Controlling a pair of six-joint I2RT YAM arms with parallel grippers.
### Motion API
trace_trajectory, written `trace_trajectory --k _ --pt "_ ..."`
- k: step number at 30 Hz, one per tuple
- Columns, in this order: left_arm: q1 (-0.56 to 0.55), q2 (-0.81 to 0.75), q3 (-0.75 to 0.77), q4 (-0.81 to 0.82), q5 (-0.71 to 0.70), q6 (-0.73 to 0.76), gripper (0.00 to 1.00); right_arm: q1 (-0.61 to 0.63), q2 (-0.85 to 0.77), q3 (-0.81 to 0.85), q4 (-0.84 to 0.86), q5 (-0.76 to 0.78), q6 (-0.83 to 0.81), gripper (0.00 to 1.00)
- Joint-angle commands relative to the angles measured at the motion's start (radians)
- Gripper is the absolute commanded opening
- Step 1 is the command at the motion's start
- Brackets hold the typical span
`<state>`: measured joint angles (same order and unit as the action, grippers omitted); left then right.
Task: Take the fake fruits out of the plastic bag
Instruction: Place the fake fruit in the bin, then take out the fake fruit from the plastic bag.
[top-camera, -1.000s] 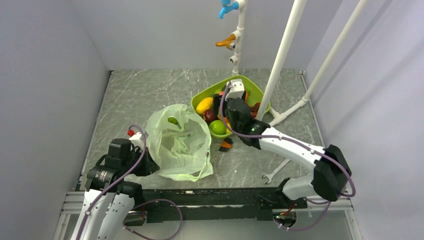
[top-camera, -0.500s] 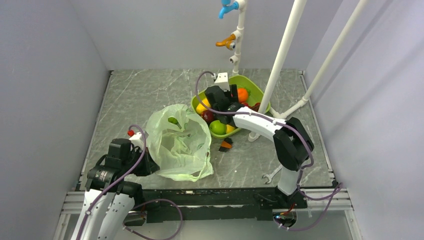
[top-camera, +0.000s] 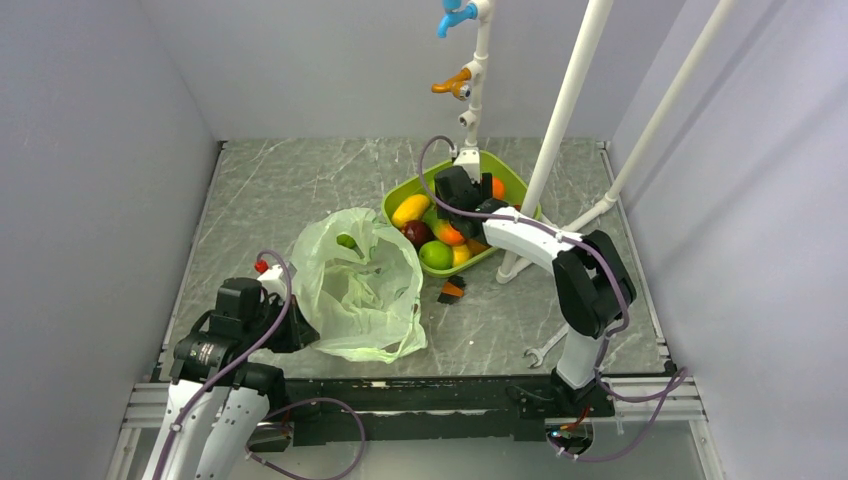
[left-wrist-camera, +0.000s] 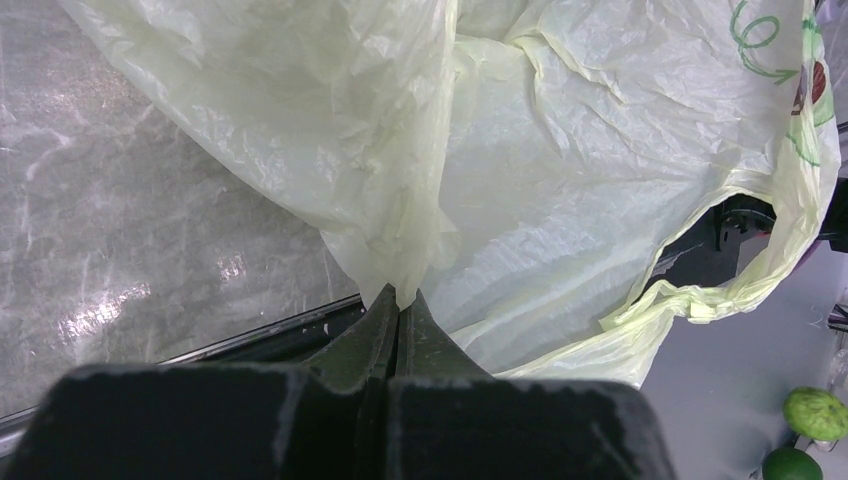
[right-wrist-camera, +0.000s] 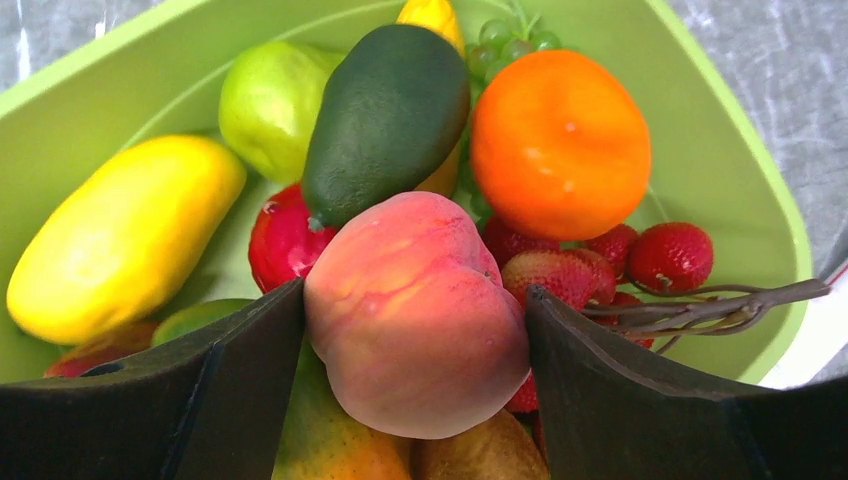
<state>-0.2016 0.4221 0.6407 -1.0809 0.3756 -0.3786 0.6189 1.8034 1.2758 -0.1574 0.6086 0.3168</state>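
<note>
The plastic bag (top-camera: 358, 285) lies open at the near left, with a round green fruit (top-camera: 345, 240) showing at its far rim. My left gripper (top-camera: 293, 331) is shut on a pinch of bag film (left-wrist-camera: 400, 270) at its near-left edge. My right gripper (top-camera: 450, 215) is over the green tray (top-camera: 515, 185), its fingers (right-wrist-camera: 230, 370) touching both sides of the pink-orange peach (right-wrist-camera: 415, 315). The peach sits on top of the fruit pile. The dark avocado (right-wrist-camera: 385, 115), a green fruit (right-wrist-camera: 262, 100) and green grapes (right-wrist-camera: 510, 35) lie in the tray behind it.
The tray also holds a yellow oval fruit (right-wrist-camera: 120, 235), an orange (right-wrist-camera: 560, 140) and red berries (right-wrist-camera: 670, 255). White pipes (top-camera: 560, 120) rise beside the tray. A wrench (top-camera: 545, 350) and a small orange-black piece (top-camera: 452, 290) lie on the table.
My right arm has swung and folded back over the tray, the gripper now at the tray's middle with the peach. The left arm and bag have not moved.
</note>
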Motion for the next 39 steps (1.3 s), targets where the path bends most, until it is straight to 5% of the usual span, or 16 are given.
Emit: trace_trajectory --k 1,5,14,21,28,36,39 --pt "0.007 0.007 -0.001 0.026 0.013 0.015 0.00 0.006 -0.059 -0.015 -0.006 -0.053 -0.003 0.56" --pt "0.007 0.019 -0.001 0.026 0.023 0.021 0.00 0.008 -0.085 -0.035 -0.004 -0.064 0.013 0.77" --pt "0.007 0.010 -0.001 0.026 0.016 0.017 0.00 0.014 -0.149 -0.037 -0.029 -0.059 0.001 0.89" --pt "0.009 0.005 -0.001 0.026 0.013 0.015 0.00 0.062 -0.251 -0.091 -0.013 -0.086 -0.005 0.90" --pt "0.010 0.025 -0.001 0.026 0.023 0.021 0.00 0.190 -0.434 -0.253 0.229 -0.252 -0.135 0.82" --pt "0.016 0.010 -0.003 0.027 0.017 0.017 0.00 0.283 -0.531 -0.389 0.463 -0.628 -0.121 0.77" --pt "0.018 0.016 -0.003 0.027 0.021 0.019 0.00 0.320 -0.473 -0.375 0.513 -0.770 -0.127 0.66"
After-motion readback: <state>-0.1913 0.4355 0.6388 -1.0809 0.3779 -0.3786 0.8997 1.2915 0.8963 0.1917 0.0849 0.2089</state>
